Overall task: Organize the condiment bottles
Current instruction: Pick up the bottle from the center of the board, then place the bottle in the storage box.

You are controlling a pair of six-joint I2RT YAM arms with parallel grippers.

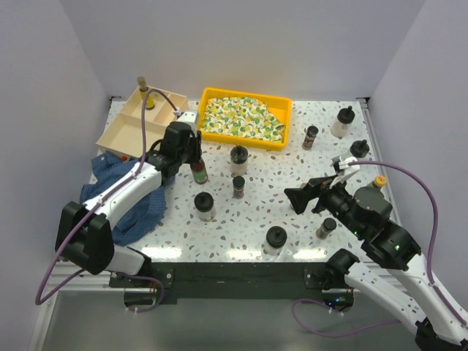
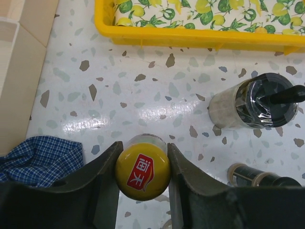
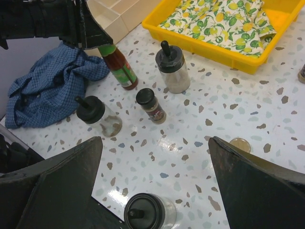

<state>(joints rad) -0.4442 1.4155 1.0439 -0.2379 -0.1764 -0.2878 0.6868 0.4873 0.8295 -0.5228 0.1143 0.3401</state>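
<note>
My left gripper (image 1: 194, 153) is shut on the yellow cap of a slim red sauce bottle (image 1: 198, 172), which stands upright on the table. In the left wrist view the cap (image 2: 142, 171) sits squeezed between both fingers. The bottle also shows in the right wrist view (image 3: 119, 67). My right gripper (image 1: 318, 184) is open wide and empty above the table (image 3: 155, 143). Beneath it stand a clear squat bottle with a black knobbed cap (image 3: 150, 212), another squat one (image 3: 97, 117), a brown spice jar (image 3: 151, 105) and a third squat bottle (image 3: 172, 71).
A yellow tray with patterned cloth (image 1: 246, 117) stands at the back, a pale wooden box (image 1: 135, 121) with one bottle (image 1: 147, 93) at back left. A blue checked cloth (image 1: 131, 201) lies left. More bottles (image 1: 341, 122) and jars (image 1: 311, 137) stand at right.
</note>
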